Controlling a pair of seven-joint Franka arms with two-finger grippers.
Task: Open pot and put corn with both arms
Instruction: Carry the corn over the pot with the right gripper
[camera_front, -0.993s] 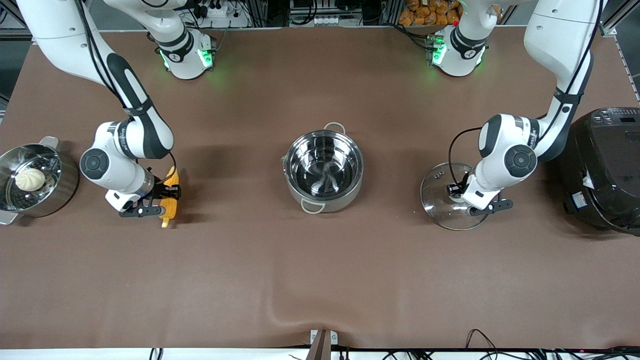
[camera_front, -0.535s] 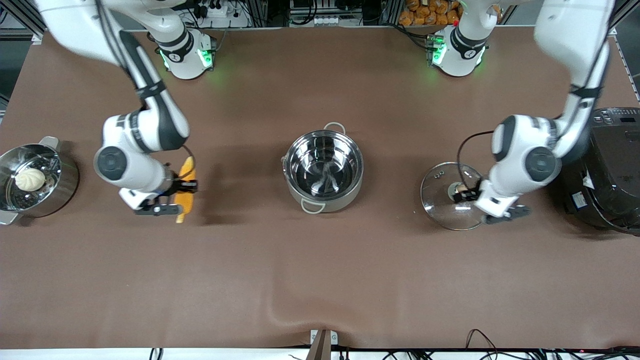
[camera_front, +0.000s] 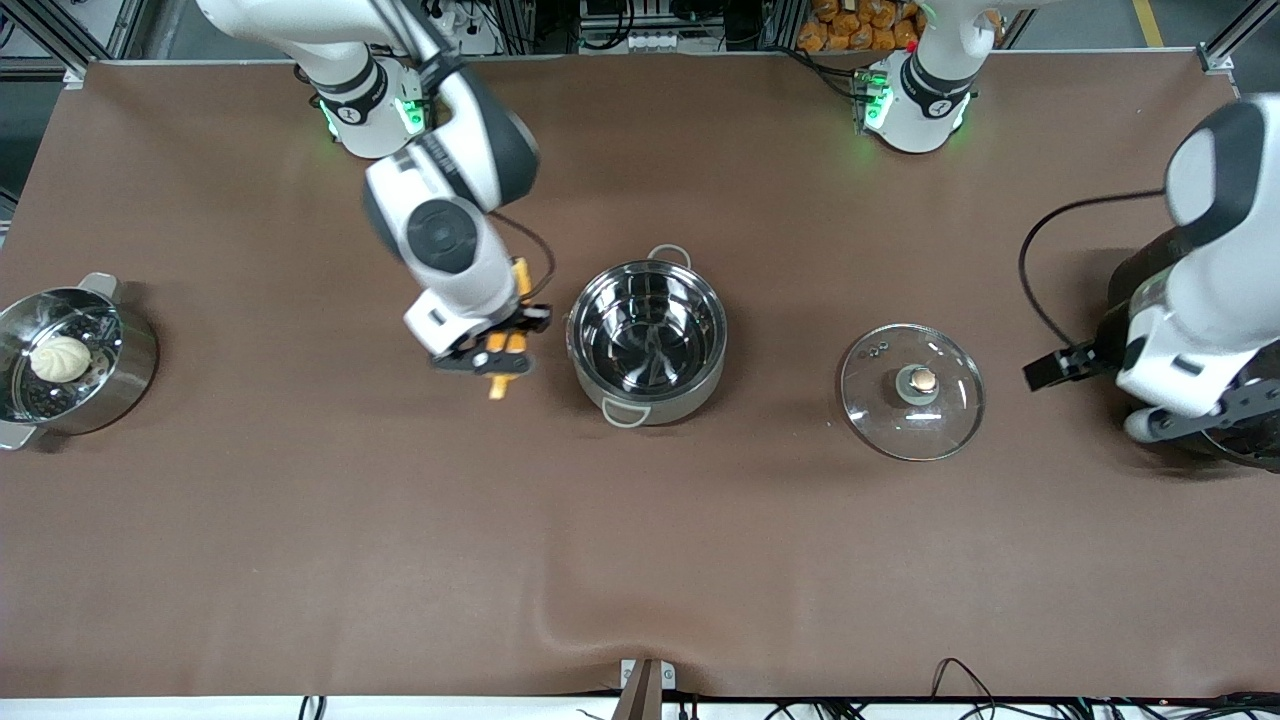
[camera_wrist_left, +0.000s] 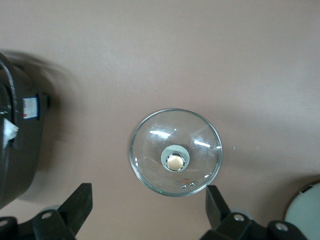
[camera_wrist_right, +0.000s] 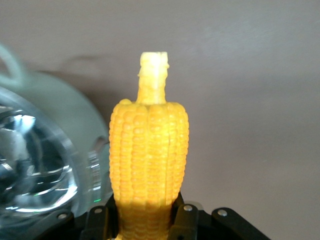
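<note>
The steel pot stands open at the table's middle, and its inside looks empty. Its glass lid lies flat on the table toward the left arm's end, coppery knob up. My right gripper is shut on the corn and holds it in the air just beside the pot's rim. In the right wrist view the corn stands in the gripper, stem outward, with the pot next to it. My left gripper is open and empty, raised beside the lid, which shows between its fingers.
A steel steamer pot holding a white bun stands at the right arm's end. The black rice cooker stands at the left arm's end, mostly hidden by the left arm, and it also shows in the left wrist view.
The right arm lifted the corn and carried it from near the steamer pot to the steel pot's side. The left gripper left the lid's knob and moved up toward the rice cooker.
</note>
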